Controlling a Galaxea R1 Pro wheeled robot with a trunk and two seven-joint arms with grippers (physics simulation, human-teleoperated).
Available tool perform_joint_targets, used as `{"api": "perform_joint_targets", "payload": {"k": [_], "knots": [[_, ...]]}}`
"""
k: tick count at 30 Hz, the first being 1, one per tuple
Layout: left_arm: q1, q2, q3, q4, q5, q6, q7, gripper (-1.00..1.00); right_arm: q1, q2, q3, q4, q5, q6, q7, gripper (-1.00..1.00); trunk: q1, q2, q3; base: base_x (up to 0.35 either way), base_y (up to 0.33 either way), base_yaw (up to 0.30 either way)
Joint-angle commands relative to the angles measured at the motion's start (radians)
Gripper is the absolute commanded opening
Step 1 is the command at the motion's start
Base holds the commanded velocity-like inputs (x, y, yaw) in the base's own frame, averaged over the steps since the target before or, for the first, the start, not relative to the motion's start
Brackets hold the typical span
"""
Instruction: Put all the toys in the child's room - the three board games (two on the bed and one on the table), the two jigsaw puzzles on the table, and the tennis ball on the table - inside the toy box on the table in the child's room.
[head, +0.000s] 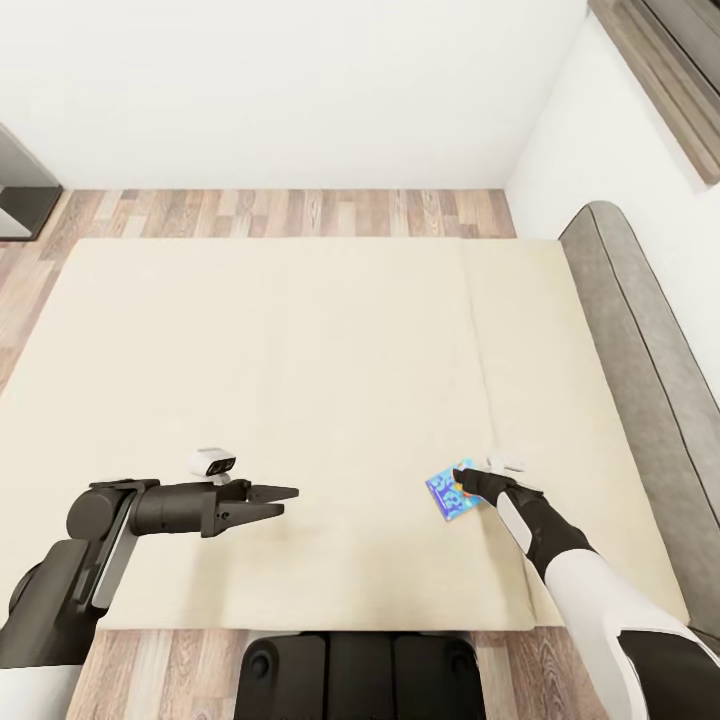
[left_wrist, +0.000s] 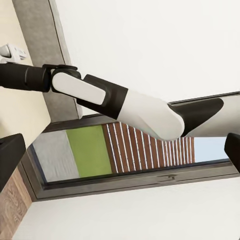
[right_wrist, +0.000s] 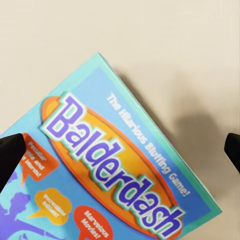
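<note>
Blue board game (right_wrist: 107, 175) lying flat on cream bed (right_wrist: 165, 55), set at a slant, one corner toward the far bedding. Cover reads "Balderdash" in purple letters on an orange oval, with "The Hilarious Bluffing Game!" in small white print along the oval's edge. Orange and red speech bubbles with small text below the title. Soft shadow on the bed just beside the box. Black fingertips (right_wrist: 10, 157) at both side edges, spread wide apart, one overlapping the cover's edge, the other over bare bedding.

Even, bright light around me, no glare; my right arm drops a soft shadow on the bed (right_wrist: 190, 125); edges slightly blurred.
</note>
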Motion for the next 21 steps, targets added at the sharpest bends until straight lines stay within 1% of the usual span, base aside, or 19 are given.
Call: {"api": "perform_joint_targets", "payload": {"k": [1,7,21], "knots": [[-0.001,0.000,-0.001,0.000,0.000,0.010,-0.004,1.00,0.001,0.001,-0.010,0.013,0.012,0.005,-0.008,1.00,0.004,-0.001,-0.002,0.000,0.000,0.000],[-0.001,0.000,-0.001,0.000,0.000,0.010,-0.004,1.00,0.002,0.000,-0.009,0.013,0.012,0.004,-0.008,1.00,0.004,-0.001,-0.006,0.000,0.000,0.000],[-0.001,-0.001,-0.001,0.000,0.000,0.010,-0.004,1.00,0.008,-0.004,-0.006,0.013,0.011,0.005,-0.007,1.00,0.004,-0.001,-0.007,0.000,0.000,0.000]]}}
